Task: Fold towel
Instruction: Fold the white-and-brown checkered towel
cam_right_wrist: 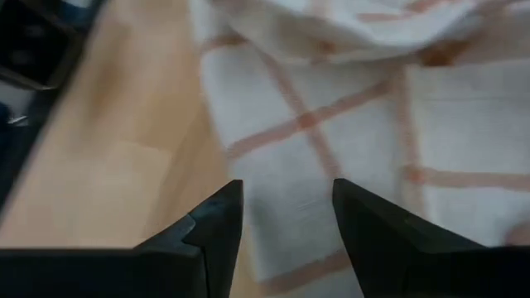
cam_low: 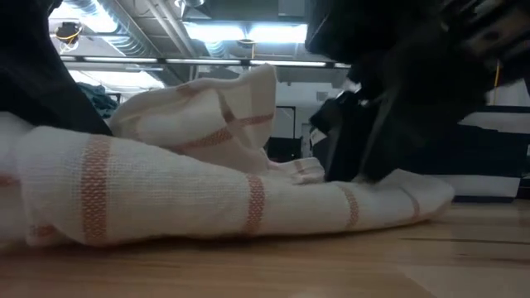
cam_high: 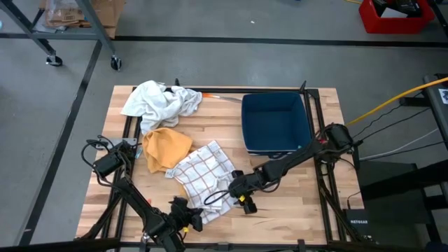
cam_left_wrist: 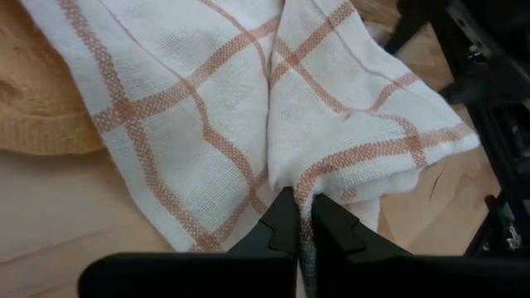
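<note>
High view: three cloths, one checked towel (cam_high: 203, 171), seemingly crumpled.

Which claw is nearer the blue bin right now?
Right. The right claw hovers open over the checked towel's edge, just in front of the blue bin. The left claw is shut on that towel's near corner, farther from the bin.

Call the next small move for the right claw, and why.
Probably lower the right claw and close on the checked towel edge under it. Its jaws stand open just above the cloth, gripping nothing, while the left claw is already shut on the towel's near edge. Both need a hold before any fold can be lifted over.
</note>
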You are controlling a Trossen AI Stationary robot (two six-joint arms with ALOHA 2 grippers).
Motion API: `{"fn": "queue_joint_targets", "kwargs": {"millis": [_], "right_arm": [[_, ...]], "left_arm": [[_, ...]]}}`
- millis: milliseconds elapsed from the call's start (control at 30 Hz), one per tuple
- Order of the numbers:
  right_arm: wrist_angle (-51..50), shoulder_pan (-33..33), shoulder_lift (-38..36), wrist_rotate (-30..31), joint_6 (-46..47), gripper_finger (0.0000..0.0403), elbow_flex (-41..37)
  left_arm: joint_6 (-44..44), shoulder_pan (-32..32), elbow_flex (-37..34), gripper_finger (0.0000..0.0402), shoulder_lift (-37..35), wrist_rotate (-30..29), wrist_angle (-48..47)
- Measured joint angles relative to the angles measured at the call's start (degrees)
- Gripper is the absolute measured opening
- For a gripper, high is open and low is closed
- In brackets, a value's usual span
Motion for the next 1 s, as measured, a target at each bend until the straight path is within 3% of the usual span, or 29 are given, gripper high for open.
{"fn": "queue_joint_targets", "kwargs": {"millis": [133, 333, 467, 1000], "right_arm": [[0.1, -1.0, 0.6, 4.2, 0.0, 0.0192, 0.2], [-0.4, -4.2, 0.6, 6.0, 0.3, 0.0192, 0.3], [-0.4, -6.6, 0.6, 7.3, 5.3, 0.0192, 0.3], [-0.7, -15.3, 0.4, -1.7, 18.1, 0.0192, 0.3]], "left_arm": [[1.0, 0.0, 0.0, 0.0003, 0.0, 0.0, 1.1], [1.4, 0.0, 0.0, 0.0003, 0.0, 0.0, 1.0], [1.5, 0.0, 0.0, 0.0003, 0.0, 0.1, 1.0], [2.0, -0.4, 0.0, 0.0003, 0.0, 0.3, 0.9]]}}
